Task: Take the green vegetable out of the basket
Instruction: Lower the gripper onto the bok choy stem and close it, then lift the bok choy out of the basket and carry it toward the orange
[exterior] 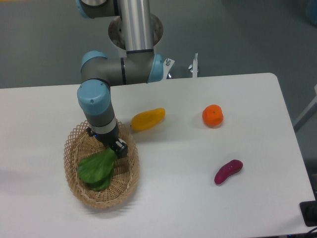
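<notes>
Now the black two-finger gripper [118,148] is reaching into the oval tan wicker basket [79,191], meeting the stalk end of the leafy green bok choy [96,169] lying inside; whether its jaws are closed is unclear.

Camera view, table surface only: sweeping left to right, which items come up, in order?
Wicker basket holding the green bok choy → yellow oblong fruit → orange citrus → purple oblong vegetable.
</notes>
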`<move>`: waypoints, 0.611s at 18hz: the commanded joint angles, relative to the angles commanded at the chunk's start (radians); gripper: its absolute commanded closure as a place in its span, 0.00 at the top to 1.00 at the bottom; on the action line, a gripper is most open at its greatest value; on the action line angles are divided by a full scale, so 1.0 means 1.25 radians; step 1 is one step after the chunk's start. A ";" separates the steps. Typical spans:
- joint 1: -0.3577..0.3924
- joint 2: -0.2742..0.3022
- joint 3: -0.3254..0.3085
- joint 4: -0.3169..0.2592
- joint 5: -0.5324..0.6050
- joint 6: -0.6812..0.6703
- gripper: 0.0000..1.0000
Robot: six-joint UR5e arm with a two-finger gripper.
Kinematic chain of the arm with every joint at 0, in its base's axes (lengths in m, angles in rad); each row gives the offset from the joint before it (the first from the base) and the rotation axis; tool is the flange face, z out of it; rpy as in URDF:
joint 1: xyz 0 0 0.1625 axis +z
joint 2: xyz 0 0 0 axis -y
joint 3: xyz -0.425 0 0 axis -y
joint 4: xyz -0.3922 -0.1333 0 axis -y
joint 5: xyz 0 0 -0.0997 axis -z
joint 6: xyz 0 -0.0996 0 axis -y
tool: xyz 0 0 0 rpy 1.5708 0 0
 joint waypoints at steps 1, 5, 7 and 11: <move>0.001 0.001 0.001 0.000 0.000 0.000 0.33; 0.001 0.005 0.006 0.000 0.000 0.000 0.32; 0.002 0.012 0.015 -0.004 0.000 0.000 0.32; 0.011 0.034 0.049 -0.017 -0.001 0.002 0.32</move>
